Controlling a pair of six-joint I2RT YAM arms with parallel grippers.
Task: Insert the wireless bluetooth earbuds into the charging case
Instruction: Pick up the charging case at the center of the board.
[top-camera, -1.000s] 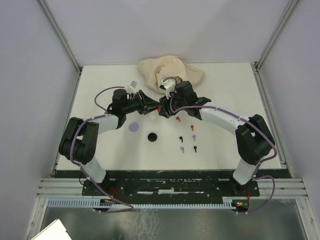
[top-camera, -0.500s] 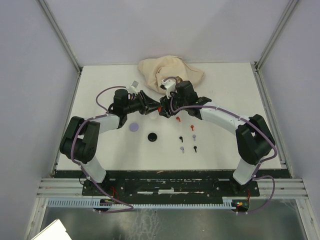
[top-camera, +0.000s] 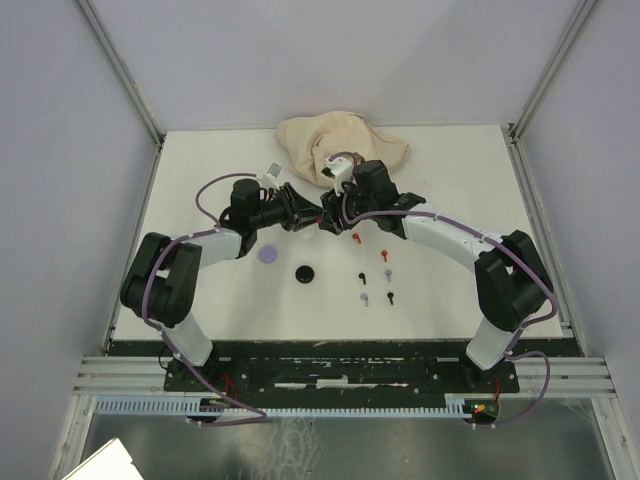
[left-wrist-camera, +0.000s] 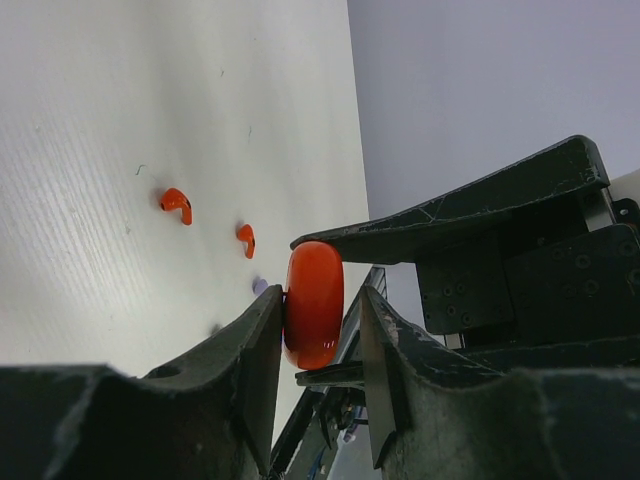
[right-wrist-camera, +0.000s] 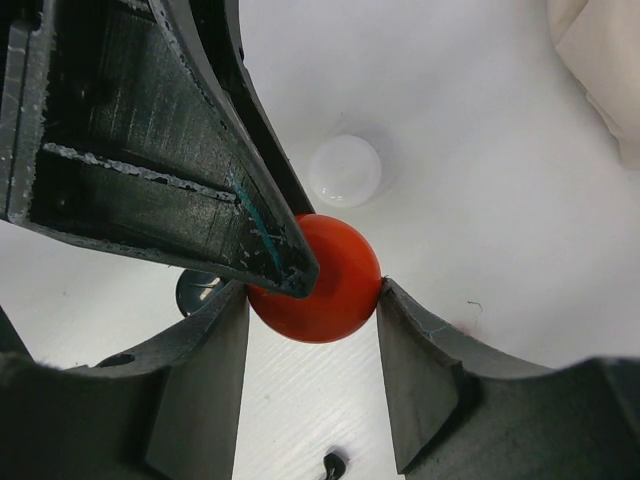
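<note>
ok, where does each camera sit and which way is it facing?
Top: above and behind the robot, looking down on the table; the left arm and right arm show whole.
Left wrist: looks low across the table past the left gripper; its own fingers show.
Right wrist: looks down at the table past the right gripper; own fingers show.
Shared: both wrist views see the red case.

We take the white table (top-camera: 460, 300) as our reference. A crumpled beige cloth bag (top-camera: 340, 143) lies at its far edge, near the middle. Grey walls (top-camera: 60, 200) enclose its left, right and far sides, with metal posts (top-camera: 118, 70) rising from its far corners. A slotted metal rail (top-camera: 120, 375) runs along its near edge. A white sheet corner (top-camera: 100, 462) shows beyond its near left corner.
</note>
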